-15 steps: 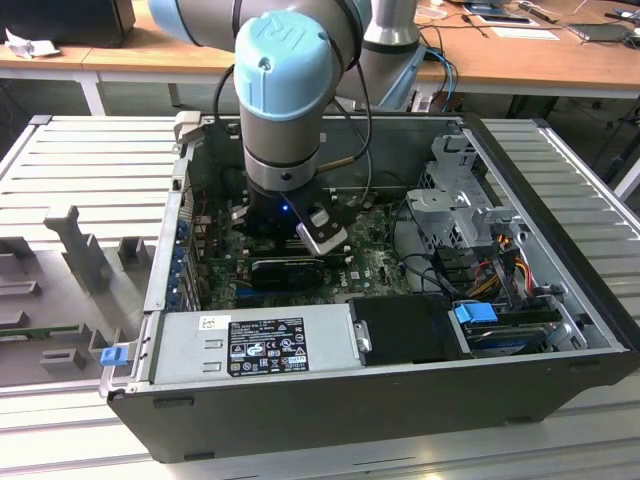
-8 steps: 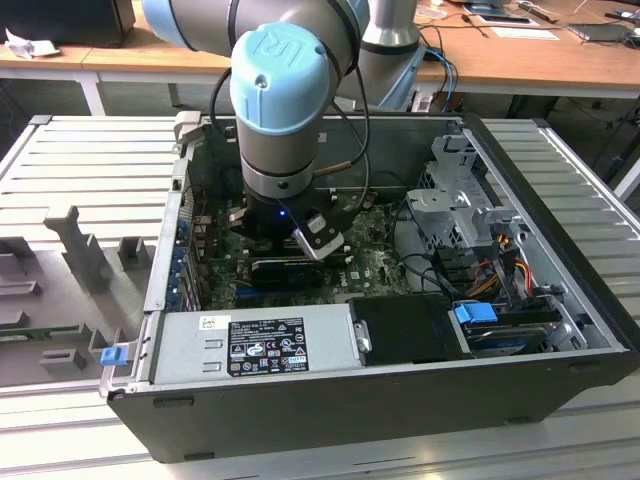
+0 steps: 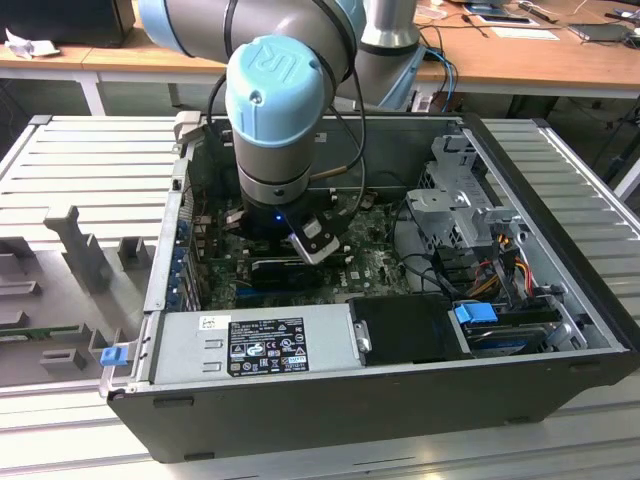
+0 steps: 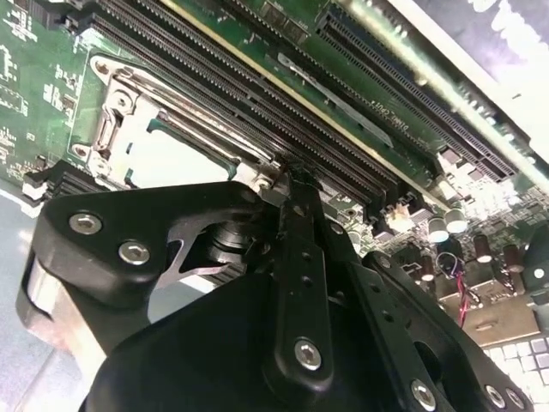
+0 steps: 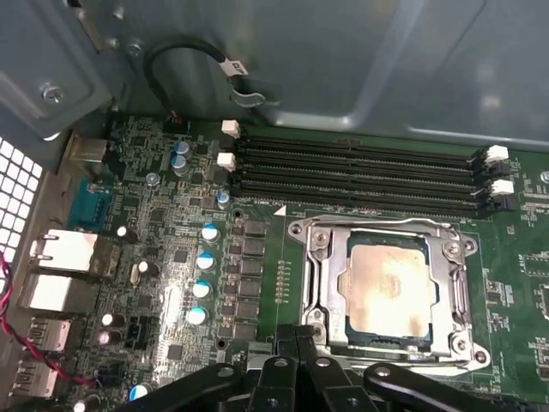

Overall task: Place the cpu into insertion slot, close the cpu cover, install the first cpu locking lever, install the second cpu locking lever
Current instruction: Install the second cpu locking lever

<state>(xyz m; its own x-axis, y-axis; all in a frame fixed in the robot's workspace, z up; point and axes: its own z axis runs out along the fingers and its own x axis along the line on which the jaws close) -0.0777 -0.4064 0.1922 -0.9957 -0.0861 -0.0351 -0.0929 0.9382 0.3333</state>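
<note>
One pale silver-grey cpu (image 5: 388, 287) flat under the silvery cpu cover (image 5: 326, 283); pincer (image 5: 296, 339) shut and empty.

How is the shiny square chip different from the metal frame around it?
The cpu is a solid, flat, pale plate with a warm sheen; the cpu cover is a silvery frame with a square hole in the middle. The cpu is smaller and shows through that hole; the cpu cover reaches further out, around it. Both are square, metallic, and lie flat on the green circuit board.
</note>
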